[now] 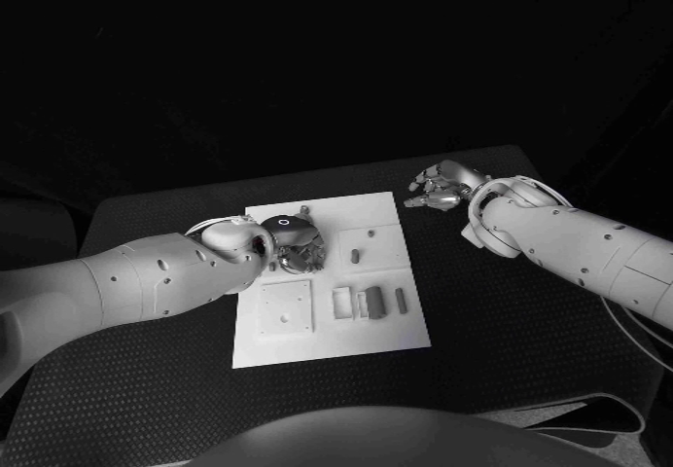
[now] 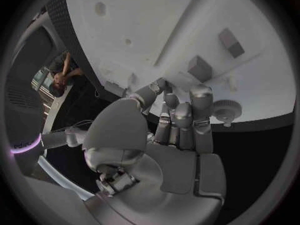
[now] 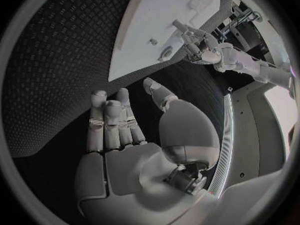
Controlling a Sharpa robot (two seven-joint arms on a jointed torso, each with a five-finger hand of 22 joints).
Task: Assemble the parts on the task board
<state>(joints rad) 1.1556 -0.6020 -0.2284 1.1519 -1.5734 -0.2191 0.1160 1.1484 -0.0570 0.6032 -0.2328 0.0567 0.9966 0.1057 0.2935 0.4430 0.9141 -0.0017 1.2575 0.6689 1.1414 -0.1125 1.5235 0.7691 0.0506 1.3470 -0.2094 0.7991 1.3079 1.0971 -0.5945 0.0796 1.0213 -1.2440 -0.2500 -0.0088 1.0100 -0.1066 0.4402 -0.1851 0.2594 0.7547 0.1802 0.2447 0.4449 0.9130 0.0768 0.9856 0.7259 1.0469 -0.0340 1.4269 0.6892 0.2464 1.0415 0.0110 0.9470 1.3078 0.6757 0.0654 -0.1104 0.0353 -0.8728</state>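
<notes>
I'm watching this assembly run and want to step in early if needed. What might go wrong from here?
The left hand is low over the task board with small parts close by; a sideways move might knock them. In its wrist view nothing shows between its fingers, so a pick-up may still miss. The right hand hangs open off the board, too far to steady it.

Left hand: fingers bent, side by side, holding nothing.
Board: white, beyond the fingertips.
Parts: two blocks, a toothed wheel.
</notes>
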